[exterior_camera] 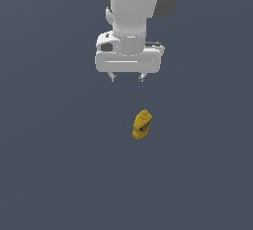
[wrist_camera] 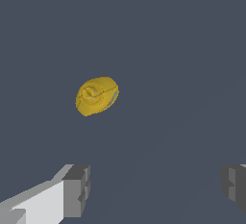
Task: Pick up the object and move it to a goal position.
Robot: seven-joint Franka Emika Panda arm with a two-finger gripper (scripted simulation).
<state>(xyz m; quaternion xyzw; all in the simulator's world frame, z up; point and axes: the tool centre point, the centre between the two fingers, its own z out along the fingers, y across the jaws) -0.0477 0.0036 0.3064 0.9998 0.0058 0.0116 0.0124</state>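
Observation:
The small yellow squeeze bottle (exterior_camera: 142, 124) with a yellow cap and a red-blue label stands on the dark grey floor, leaning slightly. In the wrist view the bottle (wrist_camera: 96, 95) shows from above, cap towards the camera. My gripper (exterior_camera: 127, 78) hangs above the floor, behind the bottle and a little to the exterior view's left of it, well apart from it. Its jaws are spread wide and hold nothing. In the wrist view the gripper (wrist_camera: 156, 184) shows two grey fingertips (wrist_camera: 77, 189) far apart, with the bottle outside the gap between them.
A plain dark grey floor (exterior_camera: 49, 165) fills both views. The white arm (exterior_camera: 141, 2) rises at the top of the exterior view. No other objects or goal marker show.

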